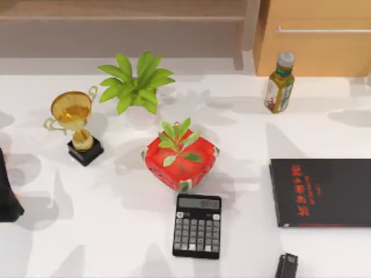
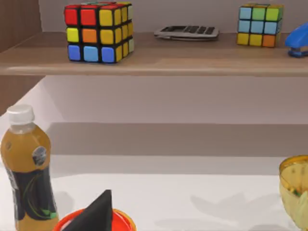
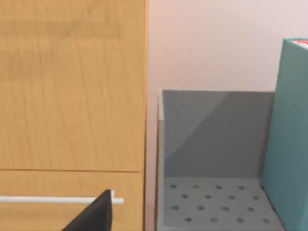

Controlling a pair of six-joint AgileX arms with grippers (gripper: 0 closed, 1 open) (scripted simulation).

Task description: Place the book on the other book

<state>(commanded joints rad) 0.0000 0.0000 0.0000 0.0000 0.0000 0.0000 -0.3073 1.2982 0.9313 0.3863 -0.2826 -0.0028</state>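
Our black book [image 1: 322, 192] lies flat at three o'clock, calculator [image 1: 197, 226] near at six, bottle [image 1: 279, 83] at two. Neither of our grippers is holding anything.

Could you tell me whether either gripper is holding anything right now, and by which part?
Neither is holding anything: neither gripper's fingertips are visible closing on anything.

Top view looks down; wrist views face shelf [image 2: 154, 57] and cabinet [image 3: 72, 96].

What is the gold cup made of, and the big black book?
The gold cup looks like shiny polished metal or metal-coated plastic: it gleams and mirrors light. The black book seems to have a smooth, matte card or paper cover with red printed characters.
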